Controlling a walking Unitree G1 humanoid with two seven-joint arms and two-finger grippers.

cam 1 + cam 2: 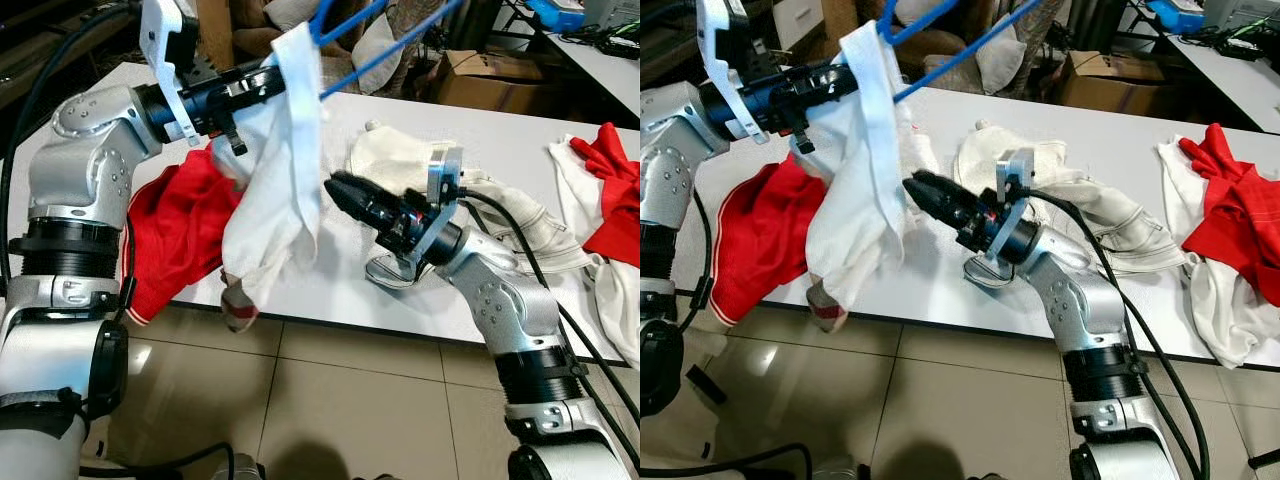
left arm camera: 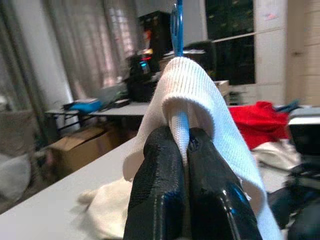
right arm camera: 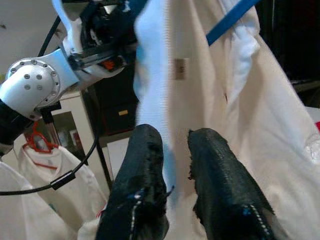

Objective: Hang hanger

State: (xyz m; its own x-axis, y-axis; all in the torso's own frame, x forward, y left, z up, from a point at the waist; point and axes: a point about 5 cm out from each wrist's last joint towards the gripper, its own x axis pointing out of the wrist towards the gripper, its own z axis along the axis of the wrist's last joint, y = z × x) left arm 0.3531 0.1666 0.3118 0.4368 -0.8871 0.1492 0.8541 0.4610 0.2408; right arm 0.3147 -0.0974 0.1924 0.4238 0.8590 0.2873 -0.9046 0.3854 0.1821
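Already your left pincer [image 1: 262,80] pinches the hanger [image 1: 345,45] through the limp white shirt [image 1: 285,190]; your right pincer [image 1: 335,188], slightly spread, should grip the stiff bar, not slippery cloth.

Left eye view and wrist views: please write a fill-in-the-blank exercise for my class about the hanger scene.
1. The hanger is coloured ____.
2. The left gripper is shut on the hanger and the ____ garment draped over it.
3. The right gripper's fingers stand ____, with the hanging cloth beyond them.
4. The crumpled red garment lies on the white ____.

Missing words: blue; white; open; table
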